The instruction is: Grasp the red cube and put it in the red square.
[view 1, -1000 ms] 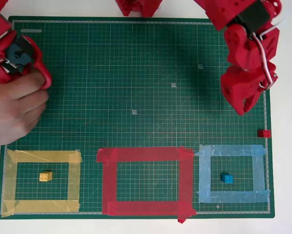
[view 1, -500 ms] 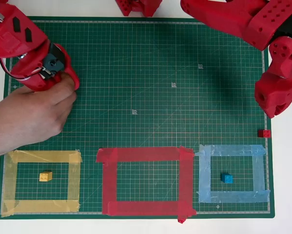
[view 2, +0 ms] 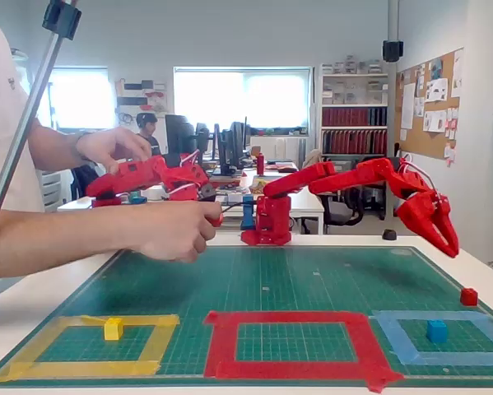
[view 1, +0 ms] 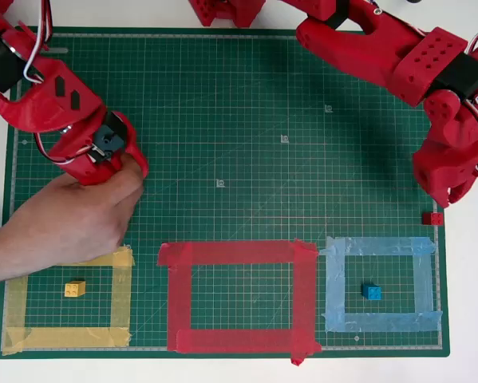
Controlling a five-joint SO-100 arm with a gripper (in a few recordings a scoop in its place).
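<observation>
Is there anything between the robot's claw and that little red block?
Nothing: in the fixed view the end effector hangs above the red cube, only air and bare green mat between.

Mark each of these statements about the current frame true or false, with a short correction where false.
1. The red cube lies inside the red square. False: it sits at the right edge of the green mat, outside every outline.
2. The blue cube sits inside the light-blue outline. True.
3. The gripper hangs above the mat, holding nothing. True: in the fixed view it is off the surface, with the red cube lying apart from it.
4. The yellow cube lies outside the yellow outline. False: it is inside that outline.
5. The red square has a cube in it. False: only green mat shows inside.
</observation>
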